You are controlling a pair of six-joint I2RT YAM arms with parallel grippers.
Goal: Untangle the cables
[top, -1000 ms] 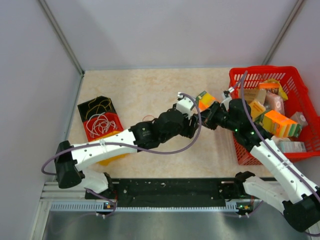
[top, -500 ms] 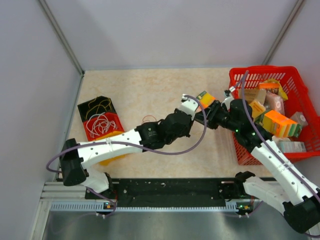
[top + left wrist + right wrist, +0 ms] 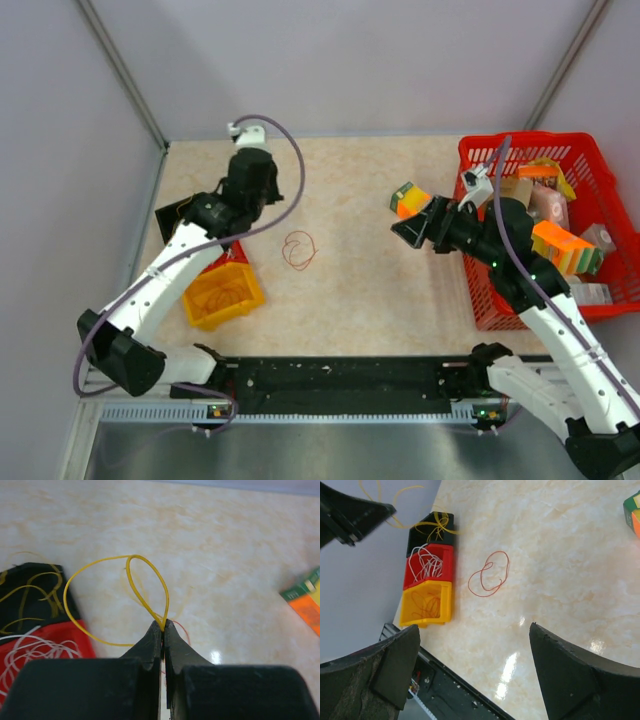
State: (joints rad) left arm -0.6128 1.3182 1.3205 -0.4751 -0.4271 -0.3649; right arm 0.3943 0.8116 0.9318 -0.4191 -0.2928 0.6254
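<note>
Overhead, the left arm [image 3: 165, 275] reaches out above three bins set in a row at the table's [image 3: 350, 300] left side: a black bin [image 3: 188, 212] farthest, a red bin [image 3: 232, 252] mostly hidden under the arm, and a yellow bin [image 3: 222, 296] nearest. A red cable [image 3: 298, 250] lies in small loose loops on the bare table, well apart from both arms. The right arm [image 3: 545, 305] extends from beside a red basket [image 3: 528, 139] full of packages. An orange-and-green box [image 3: 409, 200] sits just beside its tip.

At the left wrist, the left gripper [image 3: 162, 629] is clenched, its tips pinching a yellow cable [image 3: 131, 557]. That cable rises from the tips in a narrow loop, with a wider loop swinging out to the left. The black bin lies at the left edge with more yellow cables [image 3: 30, 592] in it. Below it, the red bin holds white cables [image 3: 35, 647].

At the right wrist, the right gripper [image 3: 473, 626] is released, its fingers spread wide with nothing between them. The red cable lies on the table beyond the fingers, right of the bins. The yellow bin holds an orange cable [image 3: 424, 606]. The box shows only at the upper right corner, clear of the fingers.
</note>
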